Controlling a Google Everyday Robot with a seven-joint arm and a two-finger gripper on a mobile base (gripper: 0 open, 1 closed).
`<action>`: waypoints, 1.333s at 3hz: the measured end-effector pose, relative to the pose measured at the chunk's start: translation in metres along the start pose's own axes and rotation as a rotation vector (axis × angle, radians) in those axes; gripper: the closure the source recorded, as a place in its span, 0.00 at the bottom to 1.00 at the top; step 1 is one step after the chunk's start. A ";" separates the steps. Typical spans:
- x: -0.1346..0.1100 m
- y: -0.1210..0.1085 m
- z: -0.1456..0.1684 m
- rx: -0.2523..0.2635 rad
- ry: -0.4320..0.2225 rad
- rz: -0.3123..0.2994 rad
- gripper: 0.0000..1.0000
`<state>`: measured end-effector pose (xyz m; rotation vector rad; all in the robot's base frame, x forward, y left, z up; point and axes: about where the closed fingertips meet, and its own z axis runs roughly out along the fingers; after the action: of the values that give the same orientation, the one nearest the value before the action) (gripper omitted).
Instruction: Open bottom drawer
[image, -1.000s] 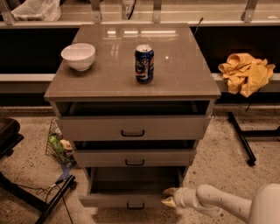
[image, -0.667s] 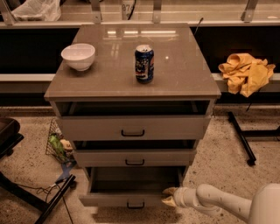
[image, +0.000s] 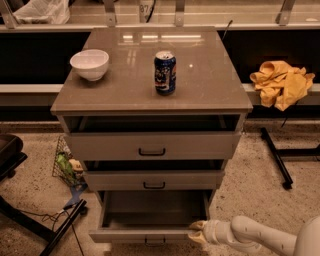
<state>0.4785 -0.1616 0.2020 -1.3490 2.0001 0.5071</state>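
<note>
- The bottom drawer (image: 150, 212) is the lowest of three in the grey-beige cabinet. It stands pulled well out, with its plain grey inside open to view and nothing in it that I can see.
- Its black bar handle (image: 154, 241) sits at the middle of the front, near the picture's lower edge, with nothing on it.
- The gripper (image: 197, 232) is at the right end of the drawer front, touching it or just beside it. It is shut, but I cannot tell whether it holds the edge.
- The middle drawer (image: 152, 180) and top drawer (image: 150, 145) are each out only a little.
- I judge the task done or nearly so. At most a short further pull is left, then letting go and backing off.
- A soda can (image: 164, 73) and a white bowl (image: 89, 64) stand on the cabinet top (image: 215, 85), well away from the work.
</note>
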 end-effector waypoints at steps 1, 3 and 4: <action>0.000 0.000 0.000 0.000 0.000 0.000 1.00; 0.014 0.027 -0.018 -0.057 0.000 0.018 1.00; -0.010 0.019 -0.012 -0.056 0.008 -0.030 1.00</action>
<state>0.4597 -0.1553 0.2169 -1.4151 1.9826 0.5485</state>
